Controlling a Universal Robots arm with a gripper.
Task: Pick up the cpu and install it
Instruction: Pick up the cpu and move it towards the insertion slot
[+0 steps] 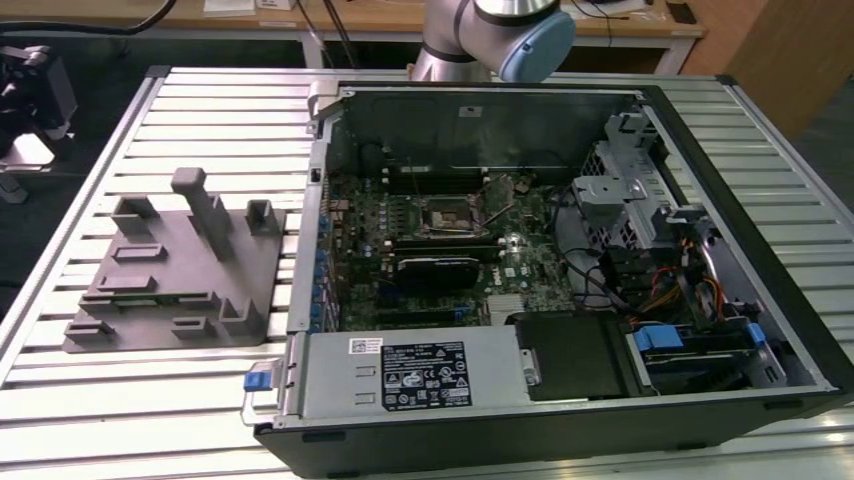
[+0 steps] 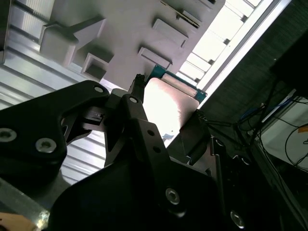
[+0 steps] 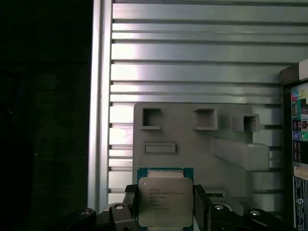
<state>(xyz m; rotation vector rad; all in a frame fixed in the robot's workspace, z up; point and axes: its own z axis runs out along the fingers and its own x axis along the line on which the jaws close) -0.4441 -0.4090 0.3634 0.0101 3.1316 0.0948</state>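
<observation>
cpu [image 3: 165, 202] in fingers [image 3: 200, 207], grey fixture [image 3: 192, 144] beyond

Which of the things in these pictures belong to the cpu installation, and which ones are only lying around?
Part of the job:
- the cpu, clamped in the gripper
- the motherboard socket
- the open computer case

Probably just lying about:
- the grey fixture on the slatted table
- the power supply
- the drive cables
</observation>
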